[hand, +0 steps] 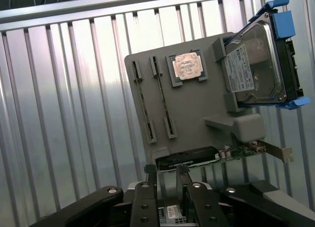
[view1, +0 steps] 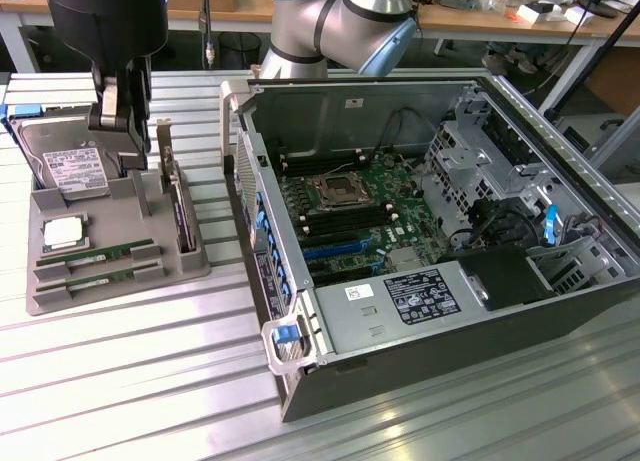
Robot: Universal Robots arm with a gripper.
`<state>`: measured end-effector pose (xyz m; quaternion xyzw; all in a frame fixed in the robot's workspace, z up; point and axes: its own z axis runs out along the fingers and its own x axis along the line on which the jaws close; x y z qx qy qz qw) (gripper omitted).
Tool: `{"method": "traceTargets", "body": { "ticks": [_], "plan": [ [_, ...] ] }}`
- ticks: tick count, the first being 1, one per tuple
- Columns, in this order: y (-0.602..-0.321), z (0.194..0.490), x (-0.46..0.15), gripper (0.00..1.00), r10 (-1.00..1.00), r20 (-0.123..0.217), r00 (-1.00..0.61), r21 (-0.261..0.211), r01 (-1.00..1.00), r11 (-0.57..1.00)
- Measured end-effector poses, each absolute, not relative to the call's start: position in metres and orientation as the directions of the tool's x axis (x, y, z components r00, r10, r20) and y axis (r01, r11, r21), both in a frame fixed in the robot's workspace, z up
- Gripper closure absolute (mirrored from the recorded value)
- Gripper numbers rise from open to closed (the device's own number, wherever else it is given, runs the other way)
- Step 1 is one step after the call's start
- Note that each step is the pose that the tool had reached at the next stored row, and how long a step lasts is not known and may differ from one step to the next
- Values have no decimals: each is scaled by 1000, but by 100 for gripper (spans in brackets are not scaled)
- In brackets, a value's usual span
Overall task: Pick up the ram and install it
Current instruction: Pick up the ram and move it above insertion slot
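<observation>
Item listing, from the exterior view's left to its right.

1. Ribbed metal table point(view1: 150, 381): carries everything below.
2. Grey parts tray point(view1: 60, 301), at the left of the table.
3. Hard drive point(view1: 70, 166), silver with blue rails, propped at the tray's back.
4. Processor point(view1: 65, 231), square and flat, in its recess in front of the drive.
5. Ram stick one point(view1: 97, 253) point(hand: 162, 96): long, green, seated in the tray slot just beside the processor.
6. Ram stick two point(view1: 100, 274) point(hand: 142, 101): same kind, in the parallel slot at the tray's front edge. Neither stick is in my grasp.
7. My gripper point(view1: 122, 131) point(hand: 166, 180): hangs over the back of the tray between the drive and the card, fingers part open with nothing between them, clear of both sticks.
8. Expansion card point(view1: 180, 206), upright on edge at the tray's right side, metal bracket on one end.
9. Computer case point(view1: 400, 371): lying open to the right of the tray, apart from it.
10. Motherboard point(view1: 360, 206), green, on the case floor.
11. Power supply point(view1: 400, 306), silver with a label, along the case's near wall.
</observation>
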<state>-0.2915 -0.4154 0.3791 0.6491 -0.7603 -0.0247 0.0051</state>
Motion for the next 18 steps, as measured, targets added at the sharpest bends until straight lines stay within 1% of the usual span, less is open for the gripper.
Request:
{"method": "traceTargets", "body": {
  "ticks": [18],
  "plan": [
    [-415,371,-292,70,-987,-24,-157,44,-987,156]
  ]
}}
